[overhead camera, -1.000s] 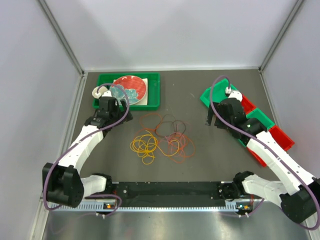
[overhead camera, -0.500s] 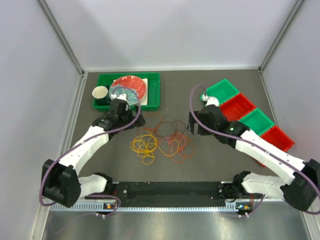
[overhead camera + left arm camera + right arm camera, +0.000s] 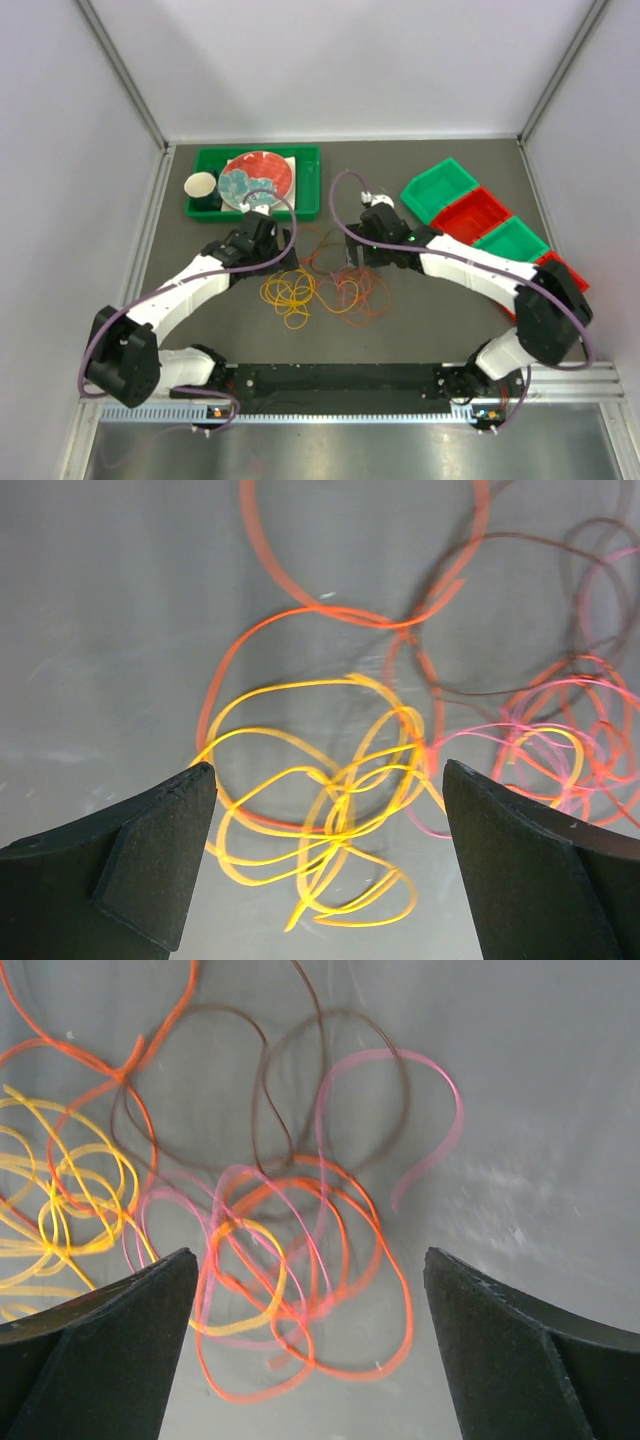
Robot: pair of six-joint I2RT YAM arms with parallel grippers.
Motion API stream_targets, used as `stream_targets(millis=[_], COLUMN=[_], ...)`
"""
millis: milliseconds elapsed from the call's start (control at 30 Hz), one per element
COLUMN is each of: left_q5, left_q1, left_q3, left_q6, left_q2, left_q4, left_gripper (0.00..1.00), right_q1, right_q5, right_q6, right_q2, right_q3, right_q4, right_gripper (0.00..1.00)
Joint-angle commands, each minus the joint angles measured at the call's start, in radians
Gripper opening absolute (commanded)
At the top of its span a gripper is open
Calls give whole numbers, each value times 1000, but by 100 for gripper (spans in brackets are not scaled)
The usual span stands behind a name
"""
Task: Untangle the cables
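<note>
Yellow loops sit bunched at the left of the cables (image 3: 325,272), which lie in one heap on the desk (image 3: 425,312), midway between my two arms. My left tool (image 3: 327,770) hangs over that yellow bunch, jaws wide and holding nothing. Further right, orange, maroon and pink loops cross one another. My right tool (image 3: 308,1255) hovers over them, also spread wide and empty. I judge nothing is separated yet: every colour overlaps another, so all the untangling remains.
</note>
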Motion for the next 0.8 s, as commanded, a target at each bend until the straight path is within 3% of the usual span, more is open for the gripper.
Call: stream_targets(millis=[0, 100, 133, 200, 233, 300, 433, 667, 700, 733, 767], left_q5=[-44, -82, -90, -91, -93, -94, -105, -139, -137, -137, -134], left_q1=[32, 33, 33, 35, 35, 35, 35, 35, 35, 35, 35], left_q3=[-25, -34, -33, -25, -24, -17, -10, 16, 18, 16, 15], left_q6=[-40, -43, -46, -48, -49, -51, -42, -25, -23, -23, -22], left_q2=[-88, -114, -114, -109, -106, -103, -112, -96, -96, -94, -96], left_q4=[-14, -11, -16, -27, -30, -31, -27, -45, -44, -41, -38], left_gripper=[99, 99, 99, 99, 99, 99, 99, 99, 99, 99, 99], right_q1=[10, 8, 10, 8, 10, 8, 10, 10, 10, 10, 8], right_q5=[-20, -21, -15, -15, -15, -12, 11, 88, 95, 103, 123], right_q6=[-55, -63, -65, -65, -65, -63, -61, -91, -98, -104, -109], right_q2=[118, 210, 227, 276, 293, 342, 382, 276, 264, 258, 276], right_q3=[143, 206, 223, 250, 260, 296, 350, 353, 344, 336, 333], right_q4=[76, 73, 69, 78, 75, 64, 23, 9, 13, 19, 19], right_gripper=[83, 61, 49, 40, 28, 22, 0, 2, 18, 61, 74])
